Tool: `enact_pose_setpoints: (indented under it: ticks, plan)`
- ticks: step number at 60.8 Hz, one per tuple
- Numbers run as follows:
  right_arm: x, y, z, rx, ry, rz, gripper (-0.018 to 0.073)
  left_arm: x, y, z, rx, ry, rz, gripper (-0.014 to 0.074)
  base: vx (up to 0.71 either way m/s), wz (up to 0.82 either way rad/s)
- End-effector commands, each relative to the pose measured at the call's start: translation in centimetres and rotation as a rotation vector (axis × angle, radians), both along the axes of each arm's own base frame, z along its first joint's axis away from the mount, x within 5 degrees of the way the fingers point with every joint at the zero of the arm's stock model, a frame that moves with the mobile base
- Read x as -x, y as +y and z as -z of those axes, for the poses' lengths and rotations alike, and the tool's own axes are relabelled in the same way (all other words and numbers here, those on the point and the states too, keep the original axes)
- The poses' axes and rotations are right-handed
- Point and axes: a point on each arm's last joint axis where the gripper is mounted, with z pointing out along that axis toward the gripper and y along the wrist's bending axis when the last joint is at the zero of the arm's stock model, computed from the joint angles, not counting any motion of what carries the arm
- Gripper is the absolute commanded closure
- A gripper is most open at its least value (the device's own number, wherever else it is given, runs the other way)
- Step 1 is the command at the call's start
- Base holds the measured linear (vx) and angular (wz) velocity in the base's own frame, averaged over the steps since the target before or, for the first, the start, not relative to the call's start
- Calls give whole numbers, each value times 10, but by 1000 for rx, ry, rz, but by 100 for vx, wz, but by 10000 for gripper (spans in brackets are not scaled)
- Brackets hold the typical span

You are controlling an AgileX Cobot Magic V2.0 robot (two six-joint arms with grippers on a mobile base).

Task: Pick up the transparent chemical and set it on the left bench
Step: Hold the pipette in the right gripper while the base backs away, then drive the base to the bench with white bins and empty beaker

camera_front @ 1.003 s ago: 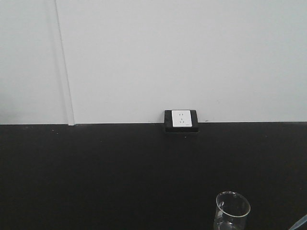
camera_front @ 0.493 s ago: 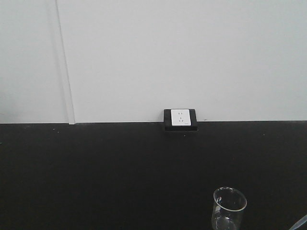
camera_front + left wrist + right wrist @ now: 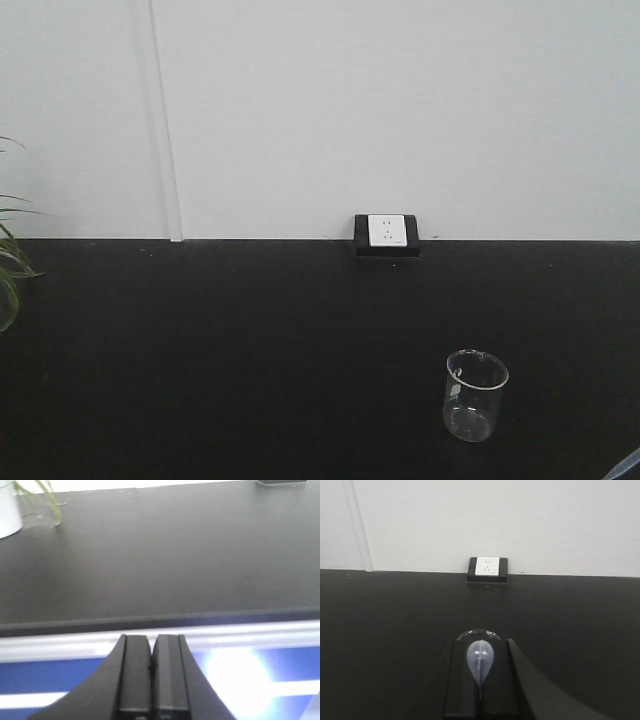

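The transparent pipette (image 3: 480,661) shows in the right wrist view as a pale translucent bulb standing up between the fingers. My right gripper (image 3: 480,647) is shut on it, above the black bench top. The pipette's thin tip is hidden below the fingers. A clear glass beaker (image 3: 476,395) stands on this bench, and its rim (image 3: 479,631) shows just behind the bulb. My left gripper (image 3: 151,645) is shut and empty, hanging just outside the bench's front edge (image 3: 160,617). The left bench with white bins is out of view.
This black bench (image 3: 250,350) has a white wall socket (image 3: 387,231) at the back, also seen in the right wrist view (image 3: 487,566). Plant leaves (image 3: 8,270) enter at the left; the white pot (image 3: 7,510) stands at the far left. A pale blue edge (image 3: 627,467) shows bottom right.
The front view has shifted: the beaker now sits higher in the frame and shows whole, the socket has moved up and right, and plant leaves have come into view at the left.
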Motion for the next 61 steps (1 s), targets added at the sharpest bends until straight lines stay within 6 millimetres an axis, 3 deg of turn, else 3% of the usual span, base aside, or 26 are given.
enact_pose_setpoints:
  ticks: [1,61]
  plan:
    - [-1,4,-13,-9,-60,-41,562,1,0,-3,14,-81,1,600,-22,14]
    - [-1,4,-13,-9,-59,-40,562,1,0,-3,14,-81,1,600,-25,13]
